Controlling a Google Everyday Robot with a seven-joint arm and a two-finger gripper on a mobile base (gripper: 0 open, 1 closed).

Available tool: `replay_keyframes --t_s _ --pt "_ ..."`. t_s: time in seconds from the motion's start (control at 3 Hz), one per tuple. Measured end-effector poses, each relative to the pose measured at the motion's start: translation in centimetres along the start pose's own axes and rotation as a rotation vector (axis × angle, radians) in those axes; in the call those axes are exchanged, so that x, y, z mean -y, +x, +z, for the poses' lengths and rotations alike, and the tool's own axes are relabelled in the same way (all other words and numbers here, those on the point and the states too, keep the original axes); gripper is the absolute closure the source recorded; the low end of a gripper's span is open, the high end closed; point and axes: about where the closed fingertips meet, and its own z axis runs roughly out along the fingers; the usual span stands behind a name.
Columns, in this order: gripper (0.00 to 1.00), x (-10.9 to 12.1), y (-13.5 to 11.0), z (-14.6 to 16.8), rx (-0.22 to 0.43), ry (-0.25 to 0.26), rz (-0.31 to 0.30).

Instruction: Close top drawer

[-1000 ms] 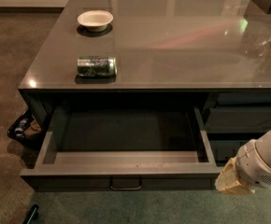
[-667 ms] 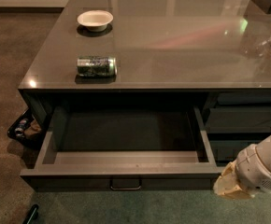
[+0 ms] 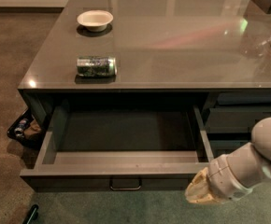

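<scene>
Top drawer (image 3: 121,168) is pulled well out from under the desk (image 3: 187,45), its dark floor on show and a small metal handle (image 3: 125,186) centred on the front panel. The claw (image 3: 202,193) sits low right, just beside the drawer's front right corner, at the end of the pale arm (image 3: 250,164). Whether it is open or closed, I cannot tell. On the desk, a can (image 3: 96,66) lies on its side near the front edge, with a white bowl (image 3: 95,20) further back.

A white bowl (image 3: 95,19) and sideways can (image 3: 96,66) lie on the tabletop (image 3: 182,45), end effector (image 3: 202,190) below.
</scene>
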Motion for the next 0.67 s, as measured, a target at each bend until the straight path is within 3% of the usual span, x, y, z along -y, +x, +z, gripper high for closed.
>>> replay_keyframes --t_s 0.33,0.67 --pt "1.0 -0.39 -3.66 4.32 -0.018 -0.025 -0.147" --pt "1.0 -0.39 -3.66 4.32 -0.018 -0.025 -0.147"
